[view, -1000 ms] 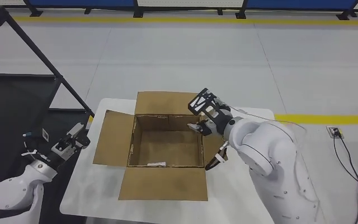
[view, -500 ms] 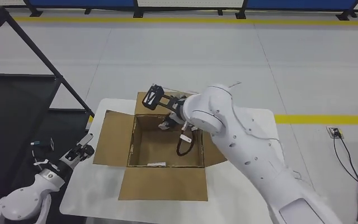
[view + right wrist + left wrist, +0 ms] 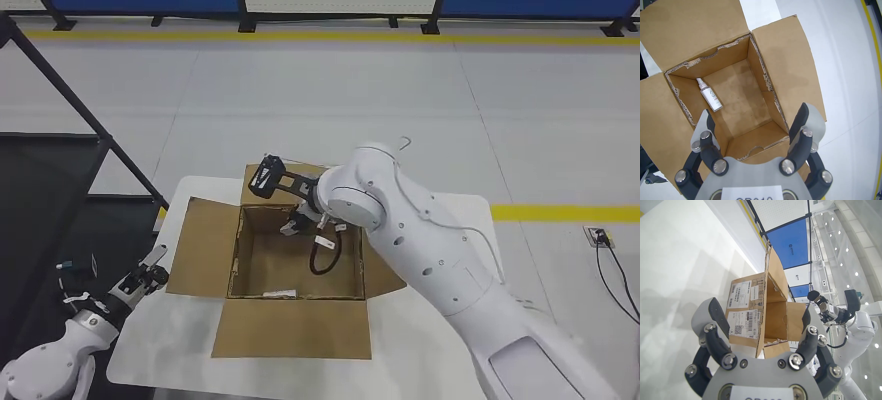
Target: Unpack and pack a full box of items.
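Note:
An open cardboard box (image 3: 300, 265) stands in the middle of the white table (image 3: 440, 330), all its flaps folded outward. On its floor, against the near wall, lies a small white spray bottle (image 3: 278, 293), also seen in the right wrist view (image 3: 710, 94). My right gripper (image 3: 291, 222) hangs over the box's far side, open and empty (image 3: 755, 115), looking down into the box (image 3: 745, 91). My left gripper (image 3: 155, 263) is open and empty (image 3: 761, 311) off the table's left edge, facing the labelled side of the box (image 3: 745, 308).
A black frame and a dark mat (image 3: 60, 190) stand left of the table, close to the left arm. The box's far flap overhangs the table. A yellow floor line (image 3: 570, 212) runs to the right. The other arm's gripper (image 3: 817, 302) shows beyond the box.
My right arm has swung from the box's right flap leftward to over its far side. My left gripper has drawn back and down toward the table's near-left corner.

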